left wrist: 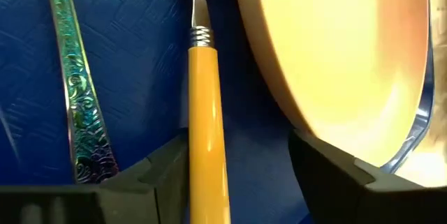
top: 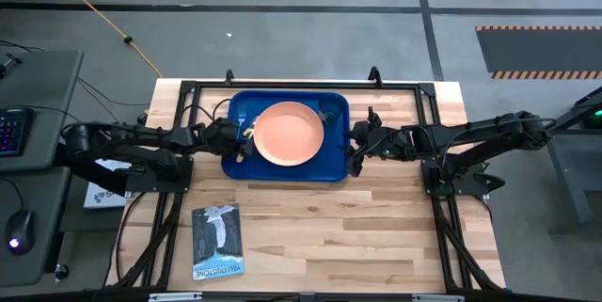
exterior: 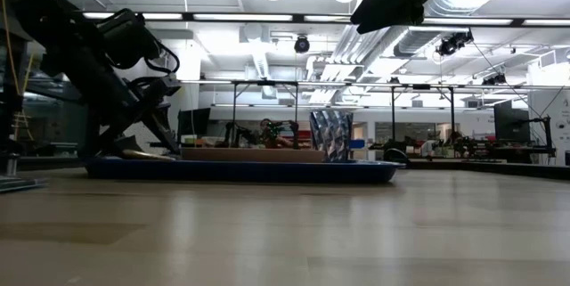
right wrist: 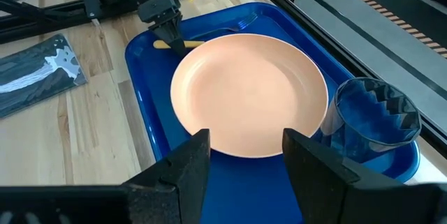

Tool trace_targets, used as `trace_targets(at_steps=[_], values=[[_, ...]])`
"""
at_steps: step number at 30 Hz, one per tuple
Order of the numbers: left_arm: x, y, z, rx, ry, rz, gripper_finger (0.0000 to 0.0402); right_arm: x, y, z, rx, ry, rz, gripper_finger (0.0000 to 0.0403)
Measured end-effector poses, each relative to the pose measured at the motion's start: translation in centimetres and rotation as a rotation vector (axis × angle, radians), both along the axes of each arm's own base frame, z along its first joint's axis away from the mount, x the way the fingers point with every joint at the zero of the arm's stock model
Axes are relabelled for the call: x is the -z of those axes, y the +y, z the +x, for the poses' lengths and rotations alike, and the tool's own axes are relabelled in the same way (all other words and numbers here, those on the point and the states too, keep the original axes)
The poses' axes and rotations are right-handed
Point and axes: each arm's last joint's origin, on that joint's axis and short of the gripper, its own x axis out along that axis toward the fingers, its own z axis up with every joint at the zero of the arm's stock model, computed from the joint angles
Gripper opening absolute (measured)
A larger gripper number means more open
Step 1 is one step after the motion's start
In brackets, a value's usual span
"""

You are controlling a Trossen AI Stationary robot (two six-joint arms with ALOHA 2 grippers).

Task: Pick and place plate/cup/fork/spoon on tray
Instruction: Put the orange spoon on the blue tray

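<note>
The royal-blue tray (top: 237,163) lies at the table's far middle. The peach-orange plate (top: 287,133) rests flat on it, and the dark see-through cup (right wrist: 377,119) stands upright in the tray's far right corner. The fork (left wrist: 77,91) and the orange-handled spoon (left wrist: 207,112) lie on the tray's left part, and the spoon's bowl end reaches the plate's rim. My left gripper (left wrist: 237,154) is open, low over the tray, with the spoon's handle between its fingers. My right gripper (right wrist: 244,165) is open and empty at the tray's right edge. My left gripper comes from above with its fingers on either side of the spoon's handle (left wrist: 208,154), and the handle runs along between them. The handle lies right beside one finger (left wrist: 164,172) and well apart from the other. I cannot tell whether that finger touches it. The spoon lies on the tray.
A dark booklet (top: 217,241) lies on the wood near the table's front left. Bare wood stretches between the tray and the near edge. The black frame rails (top: 395,86) run along the table's far side.
</note>
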Motion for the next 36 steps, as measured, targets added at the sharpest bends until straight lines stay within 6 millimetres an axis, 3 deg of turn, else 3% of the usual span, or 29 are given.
trace_targets(at_steps=[15,24,30,33,36], values=[[-0.5,0.0,-0.5,-0.017,0.028,-0.004,0.0223,-0.2,0.0,0.1,0.001,-0.022,0.002,0.0172],[-2.7,0.4,0.4,0.045,0.17,0.131,0.0223,-0.2,0.0,0.2,0.011,-0.034,0.02,0.0172],[-4.2,0.3,0.8,0.207,0.273,0.21,0.0221,-0.2,0.1,0.2,0.002,-0.033,0.028,0.0172],[-4.6,-0.3,0.8,0.306,0.332,0.236,0.0202,-0.2,0.0,0.2,0.002,-0.034,0.028,0.0172],[-4.8,-1.1,1.0,0.383,0.379,0.28,0.0153,-0.2,0.0,0.2,0.002,-0.033,0.028,0.0172]])
